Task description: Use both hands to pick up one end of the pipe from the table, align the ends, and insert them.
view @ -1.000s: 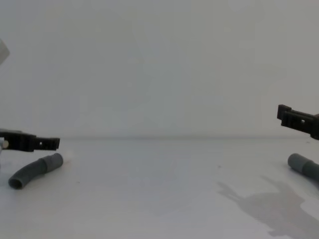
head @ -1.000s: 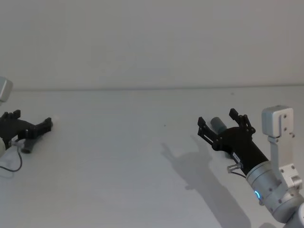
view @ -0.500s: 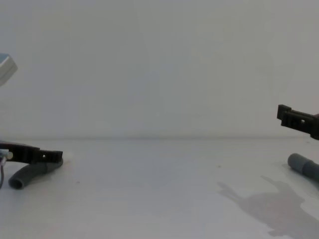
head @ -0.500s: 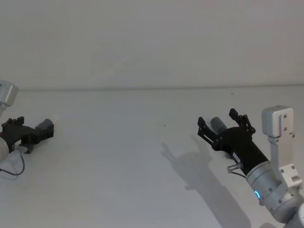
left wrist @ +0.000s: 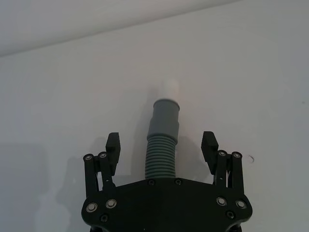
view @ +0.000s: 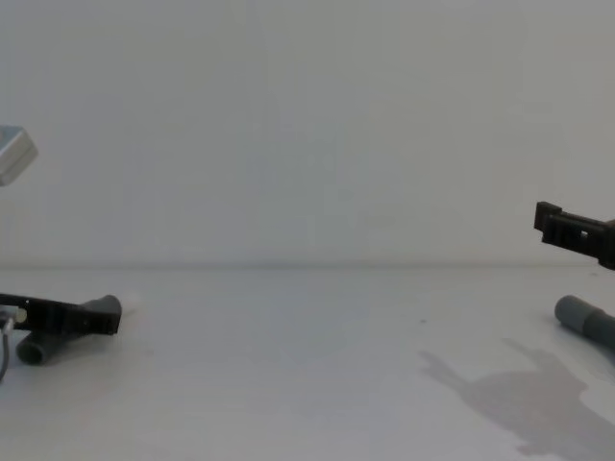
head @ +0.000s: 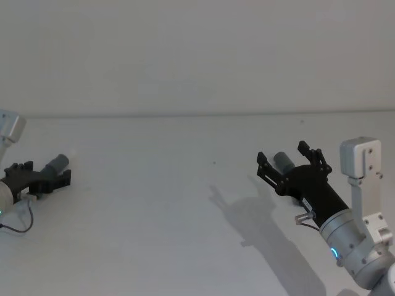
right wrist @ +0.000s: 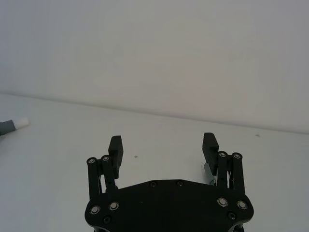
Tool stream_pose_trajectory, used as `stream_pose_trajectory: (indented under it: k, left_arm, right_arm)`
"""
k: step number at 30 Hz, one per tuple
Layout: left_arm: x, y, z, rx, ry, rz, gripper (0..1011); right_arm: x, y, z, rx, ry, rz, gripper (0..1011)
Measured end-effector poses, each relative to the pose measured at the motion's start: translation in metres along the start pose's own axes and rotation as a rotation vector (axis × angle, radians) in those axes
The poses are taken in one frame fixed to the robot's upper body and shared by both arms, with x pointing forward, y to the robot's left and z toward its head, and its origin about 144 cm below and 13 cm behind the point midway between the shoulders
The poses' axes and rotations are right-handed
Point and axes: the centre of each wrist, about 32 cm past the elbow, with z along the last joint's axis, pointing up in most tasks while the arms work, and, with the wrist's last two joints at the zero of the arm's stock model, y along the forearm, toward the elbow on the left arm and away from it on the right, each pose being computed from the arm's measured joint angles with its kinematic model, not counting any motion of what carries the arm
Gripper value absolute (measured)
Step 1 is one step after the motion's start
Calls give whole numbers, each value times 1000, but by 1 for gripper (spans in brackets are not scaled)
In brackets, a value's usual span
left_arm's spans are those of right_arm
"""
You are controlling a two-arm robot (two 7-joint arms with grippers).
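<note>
Left pincer [head: 44, 174], wide open, has dropped to the desk [head: 154, 203] and now straddles the left pipe [left wrist: 164, 121], white tip [left wrist: 170, 88] poking ahead, no grip yet. Right pincer [head: 282, 154] stays open above the desk, over the right pipe [view: 581, 317]. Left looks ready to close.

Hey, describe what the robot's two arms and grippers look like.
The left gripper and right gripper are both black and two-fingered, their linked fingers dotted with silver pivot pins. The right one carries a small white label and sits on a silver cylindrical wrist with a blue lit ring, beside a pale grey boxy housing. A thin black cable loops by the left wrist.
</note>
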Motion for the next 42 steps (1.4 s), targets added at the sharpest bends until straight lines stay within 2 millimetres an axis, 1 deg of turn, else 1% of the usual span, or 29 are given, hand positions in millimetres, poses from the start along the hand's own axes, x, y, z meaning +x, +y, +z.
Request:
stream_pose_trajectory:
  k: [19,22,26,28,29,32,33,34,35,37,38,40,41,42]
  left_arm:
    - [2,-6,0,23,5,-4,1001]
    - [2,-7,0,24,4,-4,953]
    - [2,-7,0,24,3,-3,863]
    - [2,-8,0,25,2,-3,794]
    - [2,-8,0,25,2,-3,781]
    - [2,-8,0,25,2,-3,660]
    - [2,-8,0,25,1,-3,660]
    - [2,-8,0,25,1,-2,619]
    - [2,-8,0,25,1,-3,599]
    - [2,-8,0,25,1,-3,516]
    - [2,-8,0,26,1,-3,498]
    - [2,-8,0,26,1,-3,414]
    - [2,-8,0,26,1,-3,392]
    - [2,-8,0,26,0,-3,344]
  right_arm:
    - [0,0,0,0,0,0,1001]
    - [0,0,0,0,0,0,1002]
    - [0,0,0,0,0,0,1001]
    - [0,0,0,0,0,0,1001]
    - [0,0,0,0,0,0,1002]
    - [0,0,0,0,0,0,1002]
    - [0,0,0,0,0,0,1002]
    - [0,0,0,0,0,0,1001]
    - [0,0,0,0,0,0,1001]
    - [0,0,0,0,0,0,1002]
    - [0,0,0,0,0,0,1001]
    - [0,0,0,0,0,0,1001]
    - [0,0,0,0,0,0,1002]
    - [0,0,0,0,0,0,1002]
